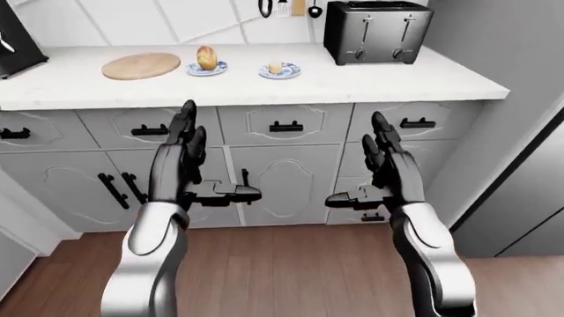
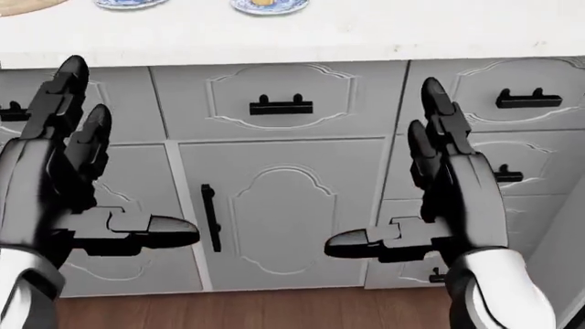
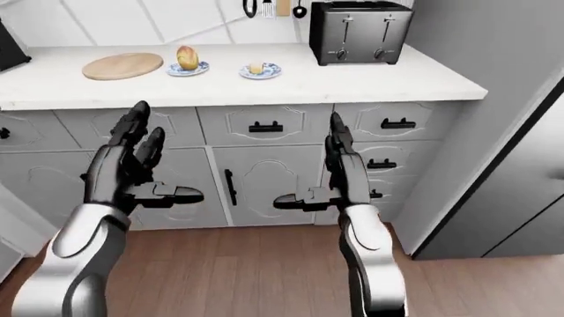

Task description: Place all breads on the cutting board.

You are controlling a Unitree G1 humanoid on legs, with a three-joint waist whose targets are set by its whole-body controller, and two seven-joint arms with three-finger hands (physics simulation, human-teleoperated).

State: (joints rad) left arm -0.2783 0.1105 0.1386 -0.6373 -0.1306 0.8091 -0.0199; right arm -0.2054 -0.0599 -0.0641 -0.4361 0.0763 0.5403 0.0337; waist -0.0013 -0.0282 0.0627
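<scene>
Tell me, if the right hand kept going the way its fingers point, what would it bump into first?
Probably the white counter's edge, above the drawers. The right hand is open, fingers pointing up toward it, though the depth is unclear.
</scene>
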